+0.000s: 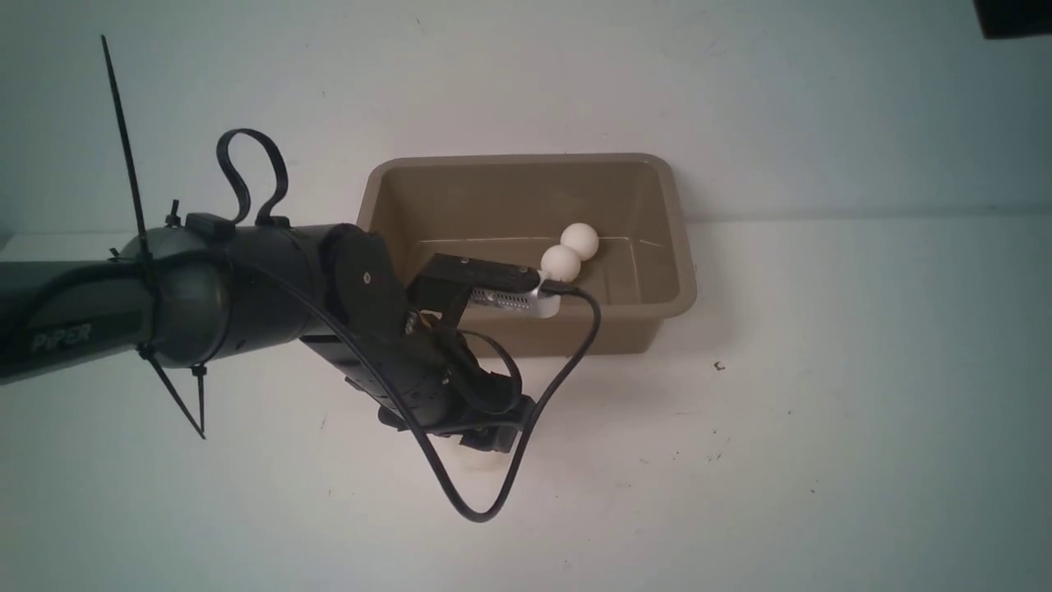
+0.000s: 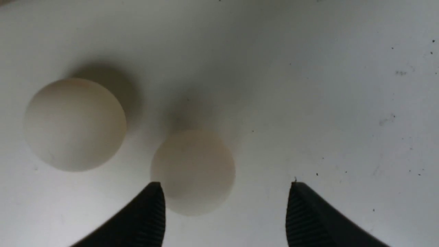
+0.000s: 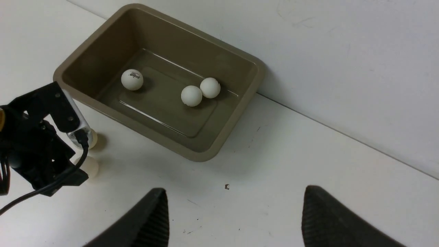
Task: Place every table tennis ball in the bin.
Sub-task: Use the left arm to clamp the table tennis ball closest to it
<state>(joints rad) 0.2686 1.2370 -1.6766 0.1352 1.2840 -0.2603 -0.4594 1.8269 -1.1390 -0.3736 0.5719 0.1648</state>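
Observation:
The taupe-brown bin (image 1: 526, 160) stands against the back wall. The right wrist view shows three table tennis balls inside the bin (image 3: 178, 48): one with a printed mark (image 3: 132, 79) and a touching pair (image 3: 191, 95) (image 3: 210, 87). Two more balls lie on the table in front of the bin. My left gripper (image 2: 224, 188) hangs open just above them. The nearer ball (image 2: 193, 171) sits by one fingertip, partly inside the gap. The other ball (image 2: 74, 124) lies outside the jaws. My right gripper (image 3: 235, 192) is open over bare table, holding nothing.
My left arm (image 1: 246, 296) reaches across in front of the bin, and its black cable (image 1: 526, 427) loops down to the table. A small dark speck (image 1: 719, 367) lies to the right of the bin. The wall rises directly behind the bin.

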